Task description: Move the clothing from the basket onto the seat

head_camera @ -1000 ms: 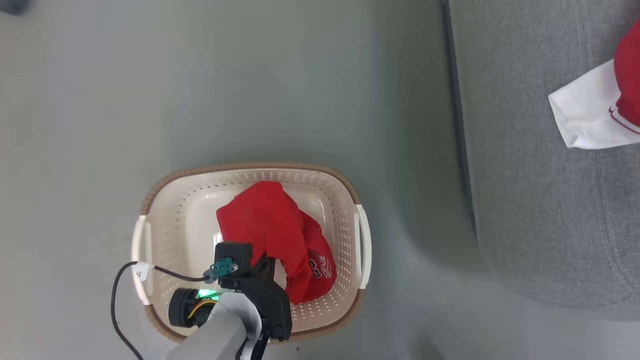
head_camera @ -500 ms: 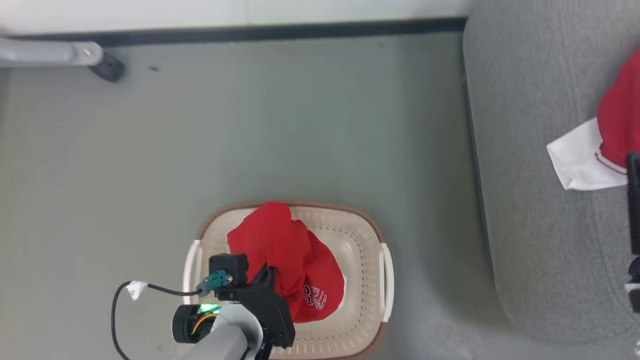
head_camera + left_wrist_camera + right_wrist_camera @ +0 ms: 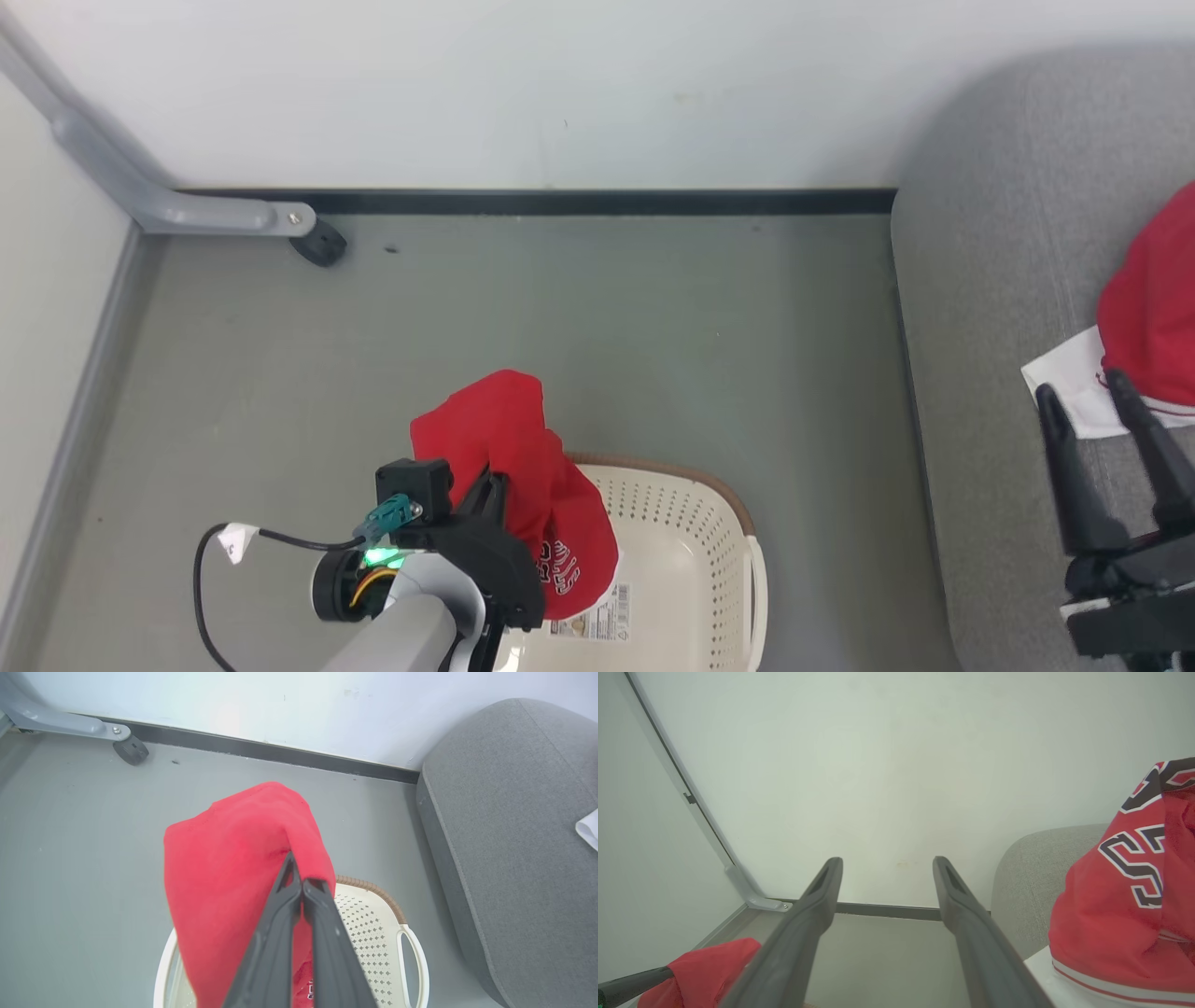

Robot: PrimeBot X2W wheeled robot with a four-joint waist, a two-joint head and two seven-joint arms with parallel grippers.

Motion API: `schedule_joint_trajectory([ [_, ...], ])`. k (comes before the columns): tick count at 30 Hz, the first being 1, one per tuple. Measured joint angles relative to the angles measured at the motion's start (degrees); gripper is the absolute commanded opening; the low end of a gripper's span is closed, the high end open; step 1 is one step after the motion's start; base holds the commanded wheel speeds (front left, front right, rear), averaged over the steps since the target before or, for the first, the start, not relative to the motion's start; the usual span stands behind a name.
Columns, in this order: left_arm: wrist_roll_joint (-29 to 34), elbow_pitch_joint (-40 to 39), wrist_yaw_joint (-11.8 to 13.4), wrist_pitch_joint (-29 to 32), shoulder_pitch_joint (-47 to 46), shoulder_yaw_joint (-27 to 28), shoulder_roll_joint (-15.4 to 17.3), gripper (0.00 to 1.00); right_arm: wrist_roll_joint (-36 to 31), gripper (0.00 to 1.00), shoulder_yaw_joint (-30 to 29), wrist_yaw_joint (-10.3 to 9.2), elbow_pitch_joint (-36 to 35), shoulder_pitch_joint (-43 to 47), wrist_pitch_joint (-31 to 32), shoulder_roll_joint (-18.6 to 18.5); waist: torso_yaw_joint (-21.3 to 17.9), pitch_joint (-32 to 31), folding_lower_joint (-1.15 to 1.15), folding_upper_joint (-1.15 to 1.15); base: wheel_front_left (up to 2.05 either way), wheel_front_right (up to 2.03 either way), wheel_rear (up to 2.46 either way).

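left pincer (image 3: 299, 884): clamped on red garment (image 3: 233, 858), which drapes from its tips; basket (image 3: 719, 490) beneath it. right pincer (image 3: 1080, 385): spread apart, empty; jersey (image 3: 1153, 308) just beside its tips, lying on seat (image 3: 990, 280).

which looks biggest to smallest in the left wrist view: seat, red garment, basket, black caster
1. seat, though cropped at the picture's edge
2. red garment; it hangs close to the camera, so its size is inflated
3. basket, partly hidden behind the garment
4. black caster

Grey floor (image 3: 560, 327): cream basket (image 3: 674, 509) stands on it. Grey seat (image 3: 980, 327) alongside, carrying red-and-white jersey (image 3: 1153, 308).
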Motion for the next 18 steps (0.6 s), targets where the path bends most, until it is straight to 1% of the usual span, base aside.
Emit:
schedule_joint_trajectory([
  [7, 8.1, -4.7, 0.0, 0.0, 0.3, 6.0, -0.1, 0.0, -2.0, 1.0, 4.2, 0.0, 1.7, 1.0, 0.0, 2.2, 1.5, -4.8, 0.0, 0.0, 0.0, 0.0, 0.0],
  [8, 8.1, -4.7, 0.0, 0.0, 0.3, 6.0, -0.1, 0.0, -2.0, 1.0, 4.2, 0.0, 1.7, 1.0, 0.0, 2.2, 1.5, -4.8, 0.0, 0.0, 0.0, 0.0, 0.0],
  [18, 21.4, -16.9, 0.0, 0.0, 3.9, 14.1, -0.1, 0.0, -3.9, 1.0, 10.4, 0.0, 3.7, 2.0, 0.5, 4.8, 3.5, -10.1, 0.01, 0.0, 0.0, 0.0, 0.0],
])
